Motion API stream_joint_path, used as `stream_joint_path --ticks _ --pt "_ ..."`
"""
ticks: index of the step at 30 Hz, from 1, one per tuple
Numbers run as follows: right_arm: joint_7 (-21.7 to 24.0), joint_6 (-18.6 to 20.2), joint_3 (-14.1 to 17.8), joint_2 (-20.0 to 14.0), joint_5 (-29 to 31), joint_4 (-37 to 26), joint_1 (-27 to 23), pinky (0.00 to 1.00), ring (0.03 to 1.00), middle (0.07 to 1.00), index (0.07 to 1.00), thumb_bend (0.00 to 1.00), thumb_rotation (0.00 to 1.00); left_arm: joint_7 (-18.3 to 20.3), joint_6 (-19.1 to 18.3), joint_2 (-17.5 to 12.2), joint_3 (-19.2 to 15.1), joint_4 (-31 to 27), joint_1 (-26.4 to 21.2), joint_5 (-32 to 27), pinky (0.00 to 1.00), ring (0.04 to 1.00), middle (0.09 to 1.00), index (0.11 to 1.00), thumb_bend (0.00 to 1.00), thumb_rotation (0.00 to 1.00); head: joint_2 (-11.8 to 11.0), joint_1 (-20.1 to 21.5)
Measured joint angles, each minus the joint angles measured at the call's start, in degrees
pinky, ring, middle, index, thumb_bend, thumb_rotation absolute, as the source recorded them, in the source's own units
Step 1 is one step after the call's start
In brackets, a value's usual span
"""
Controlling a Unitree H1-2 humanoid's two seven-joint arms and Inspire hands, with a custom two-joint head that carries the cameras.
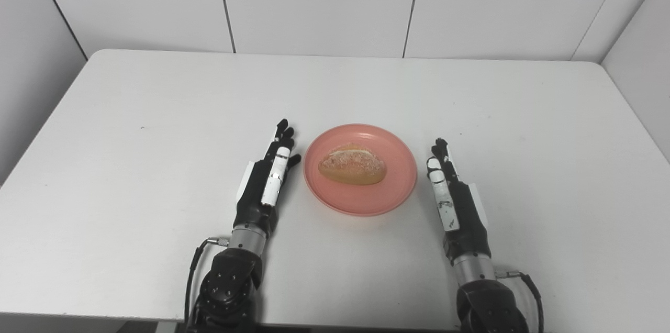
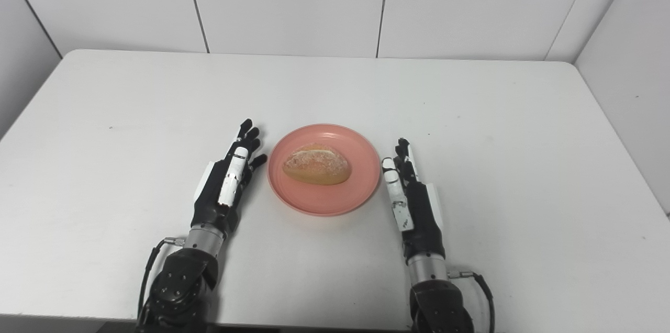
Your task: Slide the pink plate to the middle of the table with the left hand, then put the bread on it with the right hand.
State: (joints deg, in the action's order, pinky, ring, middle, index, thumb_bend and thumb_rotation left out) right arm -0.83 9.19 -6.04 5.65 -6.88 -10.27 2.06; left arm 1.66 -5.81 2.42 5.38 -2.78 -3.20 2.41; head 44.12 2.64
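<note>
A golden, crusty bread (image 1: 352, 165) roll lay on the round pink plate (image 1: 390, 197). The left hand (image 1: 267, 178) and right hand (image 1: 453, 194) flanked it, fingers straight, holding nothing.

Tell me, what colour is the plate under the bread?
The plate is pink, clearest in the left eye view.

Bright, even, diffuse light fills the scene, apparently from overhead, and the white table (image 1: 157, 113) is washed pale with no hard glare. Shadows are soft and faint: a thin one hugs the near rim of the pink plate (image 1: 361, 207), and dim ones lie beside each forearm. Both views are fairly sharp, slightly soft and grainy, with mild bending of the table's far corners.
</note>
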Motion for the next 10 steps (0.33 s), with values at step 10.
stream_joint_path --ticks 10 --pt "-0.5 0.0 -0.1 0.0 -0.1 0.2 -0.3 0.97 0.972 0.996 1.0 0.29 1.0 0.1 0.0 -0.1 0.0 0.2 -0.2 0.0 0.99 0.993 1.0 1.0 0.36 1.0 0.3 0.1"
